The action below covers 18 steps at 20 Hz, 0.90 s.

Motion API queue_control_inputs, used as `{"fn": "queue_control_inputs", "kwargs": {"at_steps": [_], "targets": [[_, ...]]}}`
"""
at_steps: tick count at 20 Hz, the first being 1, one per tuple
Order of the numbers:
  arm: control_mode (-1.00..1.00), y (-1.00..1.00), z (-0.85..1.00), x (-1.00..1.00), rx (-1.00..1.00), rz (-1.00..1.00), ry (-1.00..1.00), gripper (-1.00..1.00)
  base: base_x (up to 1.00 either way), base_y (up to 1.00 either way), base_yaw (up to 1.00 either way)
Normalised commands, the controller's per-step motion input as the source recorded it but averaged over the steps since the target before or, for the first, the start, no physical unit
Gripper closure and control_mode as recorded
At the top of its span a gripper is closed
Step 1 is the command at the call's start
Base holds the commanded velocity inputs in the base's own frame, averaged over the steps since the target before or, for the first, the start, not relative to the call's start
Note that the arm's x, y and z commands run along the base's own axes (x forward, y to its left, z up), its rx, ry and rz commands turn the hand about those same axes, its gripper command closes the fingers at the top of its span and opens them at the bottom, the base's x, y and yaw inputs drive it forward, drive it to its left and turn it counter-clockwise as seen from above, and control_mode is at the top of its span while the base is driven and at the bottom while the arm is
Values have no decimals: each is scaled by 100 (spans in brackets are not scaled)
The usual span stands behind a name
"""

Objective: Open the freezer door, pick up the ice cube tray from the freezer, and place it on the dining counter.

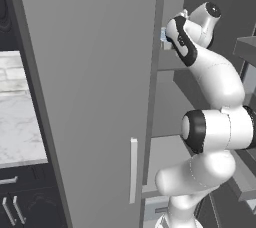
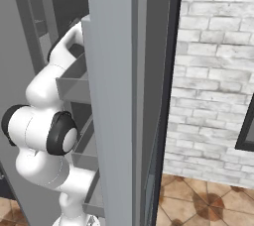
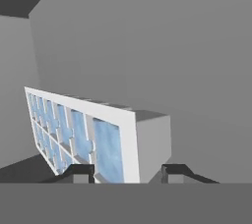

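Observation:
The ice cube tray [image 3: 83, 134], pale grey with light-blue cells, lies on a grey shelf inside the freezer [image 3: 147, 46]. In the hand view its near end sits between the two fingertips of my gripper [image 3: 128, 173], whose jaws are still open, not closed on it. From the left base view the arm reaches up into the open compartment, and a bit of the tray [image 1: 163, 34] shows at the hand. The freezer door [image 2: 116, 96] stands open, edge-on in the right base view, with its shelf bins [image 2: 74, 88] facing the arm.
The freezer's other door [image 1: 90, 97], with its pale bar handle [image 1: 133, 169], is shut left of the arm. A white marble counter [image 1: 15, 117] over dark cabinet fronts lies far left; I cannot tell whether it is the dining counter. A brick wall [image 2: 213, 71] stands on the right.

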Motion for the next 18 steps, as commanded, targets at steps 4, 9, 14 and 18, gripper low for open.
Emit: {"fn": "queue_control_inputs", "kwargs": {"at_steps": [4,9,14,18], "targets": [[-100,0,1,-10,0,0,0,100,0,0,0],[-100,0,26,-56,0,0,-9,100,0,0,0],[-100,4,43,-51,0,0,-12,100,0,0,0],[-100,14,41,-38,0,0,-16,100,0,0,0]]}}
